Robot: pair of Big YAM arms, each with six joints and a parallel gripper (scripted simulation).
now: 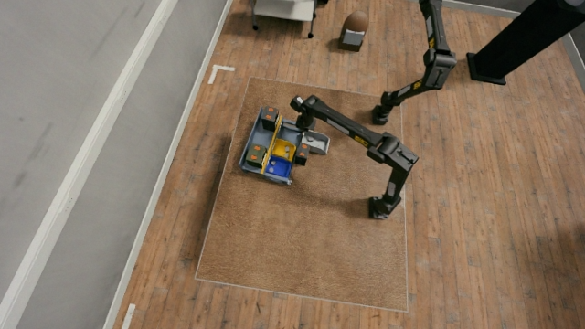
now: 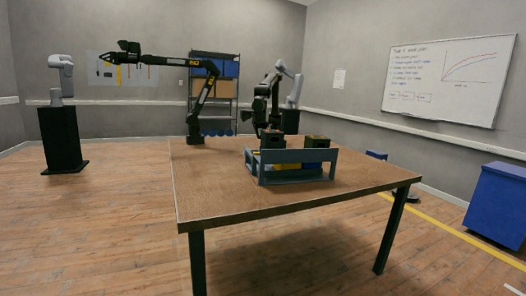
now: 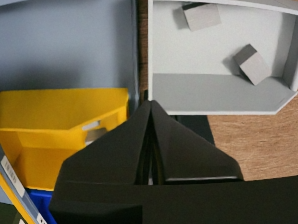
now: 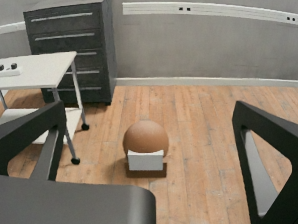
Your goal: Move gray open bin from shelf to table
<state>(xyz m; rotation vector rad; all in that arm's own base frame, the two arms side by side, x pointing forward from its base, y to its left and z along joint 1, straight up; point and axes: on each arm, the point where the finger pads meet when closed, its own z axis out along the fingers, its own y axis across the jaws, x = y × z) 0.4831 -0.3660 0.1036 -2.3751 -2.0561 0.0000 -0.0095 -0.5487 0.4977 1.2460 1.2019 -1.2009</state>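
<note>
Left gripper is fully closed, tips at near corner of gray bin; whether thin wall is pinched cannot be told. Right gripper is spread wide, nothing held. Brown, fine-grained table is set on plank floor, gray walls around. Bin is seen beside blue-gray shelf, over table: pale, open-topped, upright, two blocky gray parts inside.
</note>
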